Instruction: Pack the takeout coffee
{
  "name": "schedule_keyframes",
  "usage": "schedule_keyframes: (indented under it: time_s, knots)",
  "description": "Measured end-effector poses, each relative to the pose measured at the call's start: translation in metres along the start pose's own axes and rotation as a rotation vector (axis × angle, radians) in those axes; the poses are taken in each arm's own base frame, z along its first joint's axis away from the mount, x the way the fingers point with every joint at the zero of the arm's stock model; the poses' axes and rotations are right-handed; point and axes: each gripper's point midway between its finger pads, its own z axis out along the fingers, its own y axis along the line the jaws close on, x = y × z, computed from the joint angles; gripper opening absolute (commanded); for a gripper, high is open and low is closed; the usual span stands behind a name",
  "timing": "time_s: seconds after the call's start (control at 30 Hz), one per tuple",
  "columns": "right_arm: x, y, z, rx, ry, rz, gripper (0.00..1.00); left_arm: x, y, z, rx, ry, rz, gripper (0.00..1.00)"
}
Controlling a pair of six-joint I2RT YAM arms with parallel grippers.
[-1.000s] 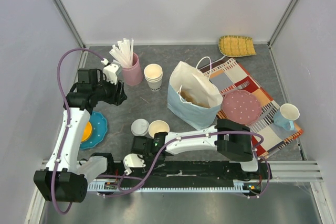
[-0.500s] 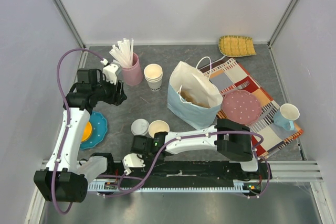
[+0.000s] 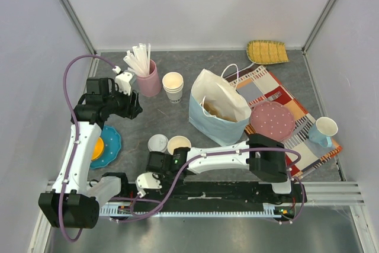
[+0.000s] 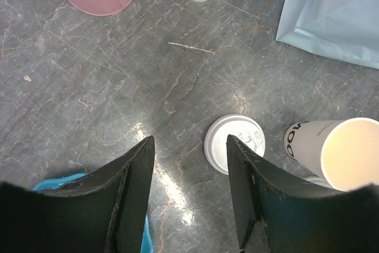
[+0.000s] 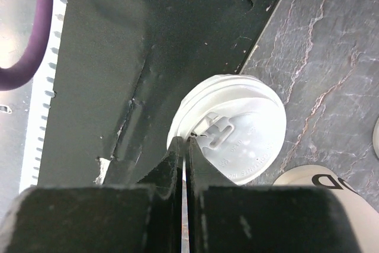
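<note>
No capped cup shows in any view. A lidless white paper cup [image 3: 179, 144] stands on the grey table near the front; it also shows in the left wrist view [image 4: 349, 153]. A loose flat white lid [image 3: 158, 143] lies just left of it, also in the left wrist view [image 4: 234, 143]. My right gripper [image 3: 144, 183] [image 5: 186, 140] is shut on the rim of another white plastic lid [image 5: 231, 127], over the black base rail at the table's near edge. My left gripper [image 3: 135, 109] [image 4: 189, 146] is open and empty, above the table left of the loose lid.
A pale blue paper bag [image 3: 218, 111] stands open at the centre. A stack of lidless cups [image 3: 173, 85] and a pink straw holder [image 3: 149, 80] stand behind. A teal plate [image 3: 109, 145] lies left. A pink plate [image 3: 271, 119] and a mug [image 3: 324, 130] sit on a placemat at the right.
My right gripper has just closed on the rim of the lid. The left arm has not moved.
</note>
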Motion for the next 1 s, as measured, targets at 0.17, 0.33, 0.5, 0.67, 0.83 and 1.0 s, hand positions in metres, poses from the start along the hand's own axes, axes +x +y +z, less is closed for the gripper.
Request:
schedule_keyframes:
  time_s: [0.17,0.33,0.5,0.67,0.83,1.0]
  knots:
    - [-0.003,-0.001,-0.004,0.005,-0.009,-0.001,0.00,0.000,0.000,0.000,0.000,0.000,0.000,0.58]
    - [-0.013,-0.001,-0.012,0.004,-0.030,0.007,0.00,0.000,0.000,0.000,-0.001,0.000,0.000,0.58]
    - [-0.040,-0.002,-0.035,0.007,-0.122,0.000,0.00,0.000,0.001,0.000,-0.002,-0.001,-0.001,0.59]
    - [-0.062,-0.002,-0.063,0.008,-0.210,0.011,0.00,0.000,0.001,0.000,-0.002,-0.001,-0.001,0.58]
    - [-0.087,-0.008,-0.092,0.011,-0.306,0.039,0.00,0.000,0.001,0.000,-0.004,-0.001,-0.003,0.58]
    - [-0.105,-0.025,-0.126,0.053,-0.387,0.091,0.00,0.000,0.002,-0.001,-0.007,-0.001,-0.005,0.58]
